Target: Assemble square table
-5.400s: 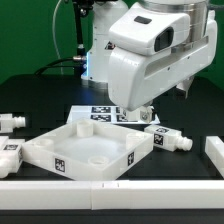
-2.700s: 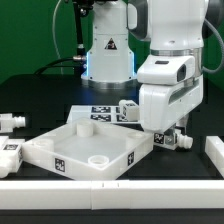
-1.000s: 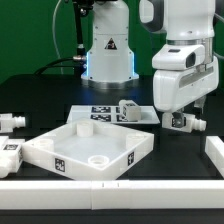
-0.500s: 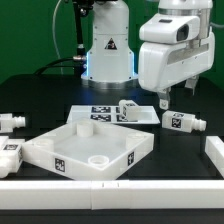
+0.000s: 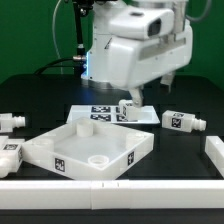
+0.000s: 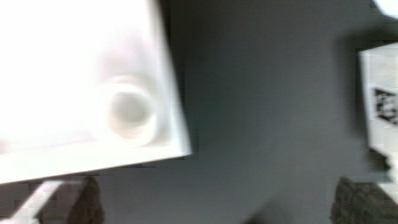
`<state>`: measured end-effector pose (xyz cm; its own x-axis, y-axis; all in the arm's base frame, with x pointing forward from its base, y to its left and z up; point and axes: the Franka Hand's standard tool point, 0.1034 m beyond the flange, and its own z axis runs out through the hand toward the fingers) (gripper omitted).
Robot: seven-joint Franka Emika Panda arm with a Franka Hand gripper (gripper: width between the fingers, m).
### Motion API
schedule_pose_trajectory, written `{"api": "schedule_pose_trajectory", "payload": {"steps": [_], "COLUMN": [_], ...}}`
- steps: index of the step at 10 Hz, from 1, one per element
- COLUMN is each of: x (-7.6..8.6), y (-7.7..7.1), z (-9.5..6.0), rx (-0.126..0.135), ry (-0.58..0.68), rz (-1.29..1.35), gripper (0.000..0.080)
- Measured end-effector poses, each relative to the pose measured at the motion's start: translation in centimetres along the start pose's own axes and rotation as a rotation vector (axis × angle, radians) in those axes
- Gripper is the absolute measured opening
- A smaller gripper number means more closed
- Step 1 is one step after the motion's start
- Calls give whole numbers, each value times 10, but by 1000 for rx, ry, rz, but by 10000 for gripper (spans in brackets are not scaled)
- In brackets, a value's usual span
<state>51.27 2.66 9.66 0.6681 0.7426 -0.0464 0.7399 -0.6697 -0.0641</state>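
Note:
The square table top [image 5: 85, 148], a white rimmed tray with corner sockets, lies at the front centre. One white tagged leg [image 5: 183, 122] lies alone on the black table at the exterior view's right. Another leg [image 5: 128, 110] sits on the marker board [image 5: 98, 114]. Two more legs [image 5: 8, 121] [image 5: 8, 155] lie at the left edge. My gripper [image 5: 152, 90] hangs open above the table behind the top, holding nothing. In the wrist view the gripper [image 6: 214, 205] is over bare table, with the top's corner socket [image 6: 125, 105] to one side and its dark fingertips [image 6: 63, 200] wide apart.
A long white bar [image 5: 100, 190] runs along the front edge. A white block [image 5: 215, 148] sits at the exterior view's right edge. A tagged white piece [image 6: 379, 110] shows at the edge of the wrist view. The arm's base [image 5: 100, 60] stands behind the marker board.
The gripper set a leg down at the exterior view's right, opened, rose and swung left. That leg now lies free on the table.

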Motion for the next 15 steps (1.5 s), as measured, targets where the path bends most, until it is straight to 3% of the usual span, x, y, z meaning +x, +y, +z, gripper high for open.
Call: {"api": "schedule_pose_trajectory", "payload": {"steps": [1, 2, 3, 6, 9, 10, 13, 14, 15], "x": [4, 13, 16, 12, -4, -4, -3, -5, -18], "y": [15, 4, -2, 7, 101, 113, 108, 112, 127], "z": [-7, -13, -12, -9, 4, 5, 6, 9, 26], "rx": [3, -14, -9, -5, -18, -25, -22, -31, -61], "ry": [-12, -13, -12, -14, -8, -3, -5, 2, 20], "rz": [29, 83, 54, 9, -127, -131, -124, -145, -168], "gripper": [649, 649, 649, 649, 649, 649, 649, 649, 649]}}
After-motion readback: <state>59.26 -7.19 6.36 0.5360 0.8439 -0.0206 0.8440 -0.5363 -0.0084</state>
